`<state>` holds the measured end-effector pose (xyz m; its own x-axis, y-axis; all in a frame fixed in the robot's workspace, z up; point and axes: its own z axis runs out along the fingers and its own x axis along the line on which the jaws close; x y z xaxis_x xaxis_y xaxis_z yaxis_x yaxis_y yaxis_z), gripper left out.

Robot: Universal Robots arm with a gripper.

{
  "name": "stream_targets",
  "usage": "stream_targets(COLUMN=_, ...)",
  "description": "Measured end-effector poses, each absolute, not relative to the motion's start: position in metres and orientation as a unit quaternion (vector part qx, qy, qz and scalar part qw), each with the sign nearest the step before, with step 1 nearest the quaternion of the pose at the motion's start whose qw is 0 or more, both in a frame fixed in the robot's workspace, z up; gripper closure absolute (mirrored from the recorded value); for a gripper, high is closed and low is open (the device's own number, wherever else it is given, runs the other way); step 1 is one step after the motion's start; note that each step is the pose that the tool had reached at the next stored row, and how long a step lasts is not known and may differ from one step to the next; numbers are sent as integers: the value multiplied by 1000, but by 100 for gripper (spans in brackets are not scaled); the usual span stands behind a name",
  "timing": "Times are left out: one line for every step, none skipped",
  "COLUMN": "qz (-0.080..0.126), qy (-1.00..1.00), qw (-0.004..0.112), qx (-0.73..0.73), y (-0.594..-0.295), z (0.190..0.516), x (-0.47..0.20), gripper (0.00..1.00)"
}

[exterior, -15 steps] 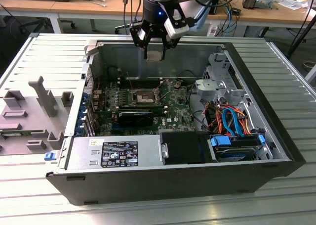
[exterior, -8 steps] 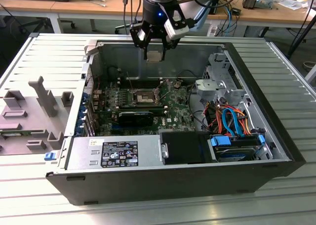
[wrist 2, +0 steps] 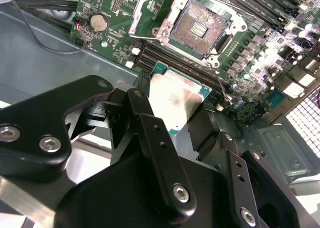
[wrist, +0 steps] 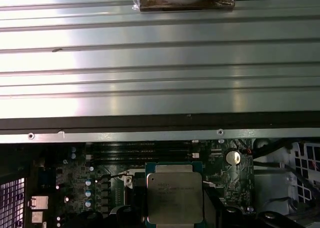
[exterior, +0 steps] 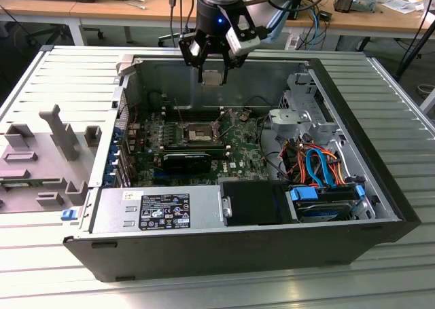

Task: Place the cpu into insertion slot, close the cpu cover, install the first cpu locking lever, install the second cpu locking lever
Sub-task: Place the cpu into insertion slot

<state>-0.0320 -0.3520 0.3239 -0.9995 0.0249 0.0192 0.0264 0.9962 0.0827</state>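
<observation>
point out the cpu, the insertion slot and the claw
the cpu point(wrist 2: 176, 95), second wrist view, on its silver metal top
the insertion slot point(wrist 2: 200, 28), second wrist view, on its dark centre
the claw point(exterior: 213, 75), exterior view, midway between its fingertips, where it grips the cpu

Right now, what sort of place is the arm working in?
Probably an electronics lab or workshop. An open desktop computer case lies on a ribbed metal table. Wooden workbenches strewn with cables stand behind, and the gripper holds a cpu above the motherboard.
</observation>
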Motion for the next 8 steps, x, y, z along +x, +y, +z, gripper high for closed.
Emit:
stream_targets(qz=-42, qy=-999, qw=9, qx=-13, y=-352, z=324, x=-32, gripper=46)
stream_targets(qz=-41, qy=-999, qw=9, qx=-13, y=-352, z=323, x=-32, gripper=46)
stream_targets(qz=-42, qy=-999, qw=9, qx=-13, y=-352, z=323, x=-32, gripper=46)
stream_targets(qz=-42, qy=-999, qw=9, qx=-13, y=-352, z=323, x=-32, gripper=46)
stream_targets(qz=-42, qy=-999, qw=9, qx=-13, y=-352, z=323, x=-32, gripper=46)
stream_targets(qz=-42, qy=-999, qw=9, qx=-13, y=-352, z=323, x=-32, gripper=46)
stream_targets(qz=-42, qy=-999, qw=9, qx=-13, y=-352, z=323, x=-32, gripper=46)
stream_targets(qz=-42, qy=-999, qw=9, qx=-13, y=-352, z=322, x=-32, gripper=46)
